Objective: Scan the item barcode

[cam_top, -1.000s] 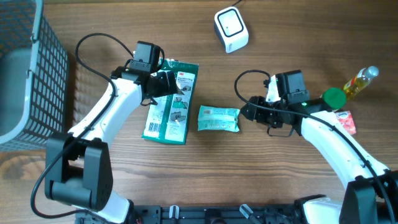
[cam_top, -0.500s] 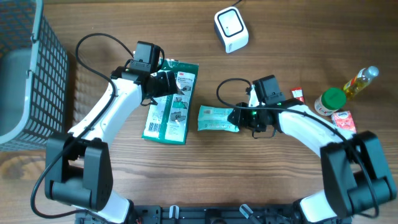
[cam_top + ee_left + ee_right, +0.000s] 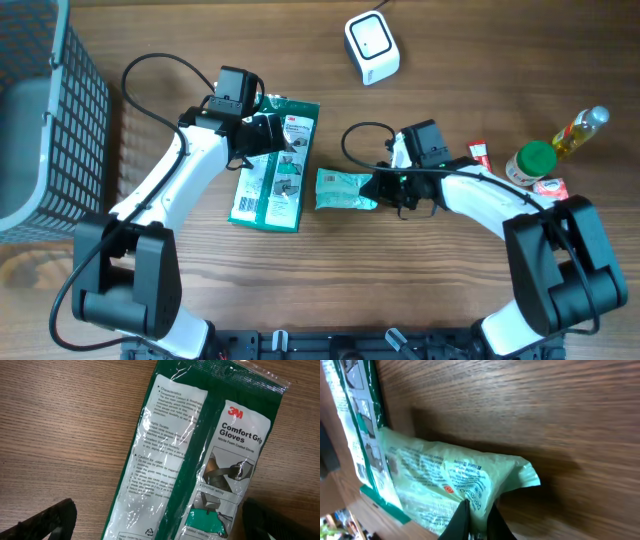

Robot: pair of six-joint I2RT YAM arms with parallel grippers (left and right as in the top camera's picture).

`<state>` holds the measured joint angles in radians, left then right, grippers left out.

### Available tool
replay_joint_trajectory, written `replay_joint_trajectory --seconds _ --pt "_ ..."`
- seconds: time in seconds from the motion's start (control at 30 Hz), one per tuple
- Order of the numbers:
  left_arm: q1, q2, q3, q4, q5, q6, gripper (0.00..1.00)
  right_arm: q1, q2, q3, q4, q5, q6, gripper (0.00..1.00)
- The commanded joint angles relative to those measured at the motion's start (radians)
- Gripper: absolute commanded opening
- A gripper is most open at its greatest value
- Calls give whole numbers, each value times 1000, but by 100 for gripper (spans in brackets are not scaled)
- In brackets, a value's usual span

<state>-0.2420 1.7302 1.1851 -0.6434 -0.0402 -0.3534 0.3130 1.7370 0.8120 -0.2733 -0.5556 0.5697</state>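
Near the middle of the table (image 3: 440,300), you see the pale green packet (image 3: 345,190) lying just right of the green glove pack (image 3: 272,175). Your right gripper (image 3: 385,187) has its fingers pinched together on the packet's right edge. Your left gripper (image 3: 268,135) hovers over the glove pack, fingers spread wide and holding nothing. The white scanner (image 3: 372,46) sits well apart, near the far edge.
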Motion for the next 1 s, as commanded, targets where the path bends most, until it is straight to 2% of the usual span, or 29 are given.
replay_joint_trajectory --seconds 0.0,0.13,0.17,0.37,0.47,0.6,0.97 --pt "2 4 7 1 -14 5 100 -74 -113 -14 -29 -97 -181 4" --pt "2 4 7 1 -14 5 100 -117 -271 -14 -138 -279 -483 4" --pt "2 4 7 0 -14 5 100 -116 -322 -14 -175 -303 -521 4" --pt "2 4 7 1 -14 5 100 -116 -440 -14 -218 -303 -428 4" --pt "2 4 7 9 -2 2 100 -116 -452 -14 -234 -304 -427 5" --pt "21 3 8 81 -68 2 100 -116 -452 -14 -280 -303 -430 4" --pt "312 3 8 86 -73 2 100 -116 -451 -14 -327 -265 -439 5"
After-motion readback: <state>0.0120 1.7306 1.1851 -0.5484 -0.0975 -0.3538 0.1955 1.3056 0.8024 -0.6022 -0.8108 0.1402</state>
